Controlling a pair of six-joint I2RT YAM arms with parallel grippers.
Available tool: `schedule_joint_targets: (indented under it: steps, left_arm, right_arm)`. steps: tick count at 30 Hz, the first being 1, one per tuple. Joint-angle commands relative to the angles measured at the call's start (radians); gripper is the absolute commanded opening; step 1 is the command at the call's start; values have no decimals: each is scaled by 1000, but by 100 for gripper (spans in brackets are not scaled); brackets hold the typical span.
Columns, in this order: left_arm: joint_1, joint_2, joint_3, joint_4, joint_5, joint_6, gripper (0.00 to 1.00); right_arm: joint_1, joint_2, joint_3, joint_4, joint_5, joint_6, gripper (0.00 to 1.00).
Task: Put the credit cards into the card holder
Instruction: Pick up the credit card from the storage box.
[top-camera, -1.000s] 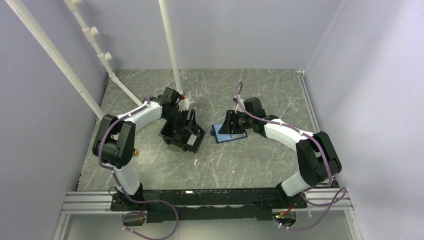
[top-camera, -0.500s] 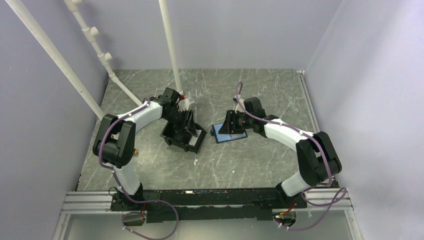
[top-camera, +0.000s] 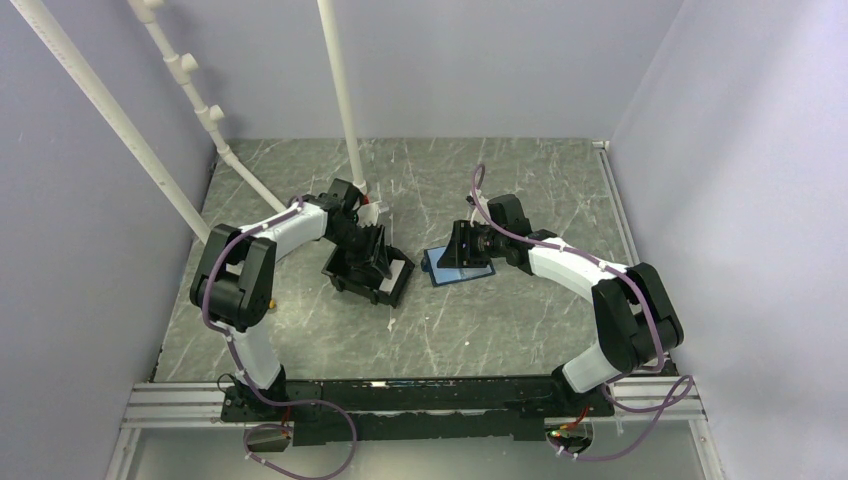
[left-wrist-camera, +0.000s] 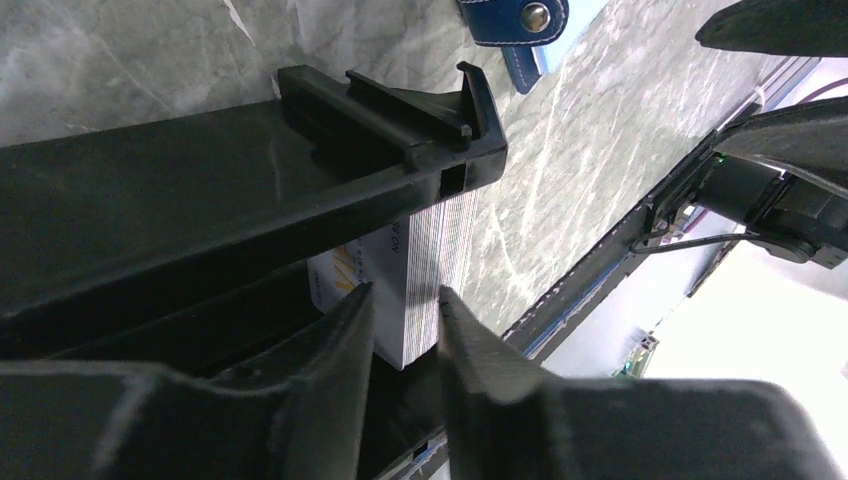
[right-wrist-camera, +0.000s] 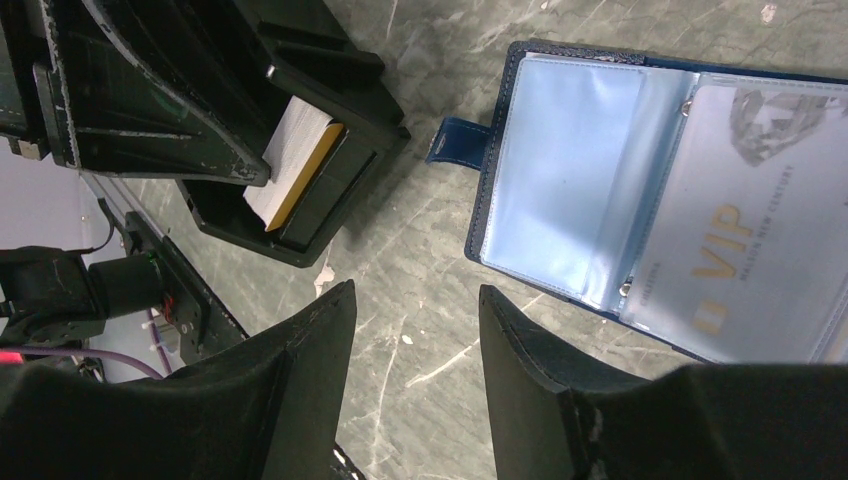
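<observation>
A stack of credit cards (left-wrist-camera: 425, 270), pale with an orange-tan one on one side (right-wrist-camera: 295, 160), stands on edge in a black bin (top-camera: 350, 278). My left gripper (left-wrist-camera: 405, 295) reaches down into the bin (left-wrist-camera: 300, 170), and its two fingers are close to the stack, not gripping it. The card holder (right-wrist-camera: 560, 190) lies open on the table, navy outside and light blue inside, with a VIP card (right-wrist-camera: 740, 250) in its right pocket. My right gripper (right-wrist-camera: 415, 290) hovers open over bare table just in front of the card holder (top-camera: 455, 268), holding nothing.
White pipes (top-camera: 340, 90) rise at the back left of the marbled table. Purple walls close in the sides and back. The bin (right-wrist-camera: 330, 190) sits a short way left of the card holder's snap tab (left-wrist-camera: 520, 20).
My left gripper's jaws have narrowed near the card stack and the hand has sunk lower into the bin, which shifted slightly. The right arm and the card holder have not moved.
</observation>
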Motion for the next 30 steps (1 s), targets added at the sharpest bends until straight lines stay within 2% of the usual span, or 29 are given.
schedule_joint_targets:
  steps: [1,7,10,13,18,30]
  left_arm:
    - [-1,-16,14,-3,15,9,43]
    - [-1,-16,7,18,42,-1,70]
    - [-1,7,4,26,77,-7,75]
    - [-1,21,1,38,109,-15,77]
    - [-1,18,5,42,126,-15,75]
    - [-1,2,8,25,106,4,49]
  right_arm:
    - [2,-1,7,33,7,-6,51]
    - [2,1,4,33,10,-8,51]
    - [2,-1,0,35,8,-6,51]
    - [2,-6,1,32,11,-9,51]
    - [2,-10,3,28,13,-10,50]
    - [2,-4,10,22,12,-13,50]
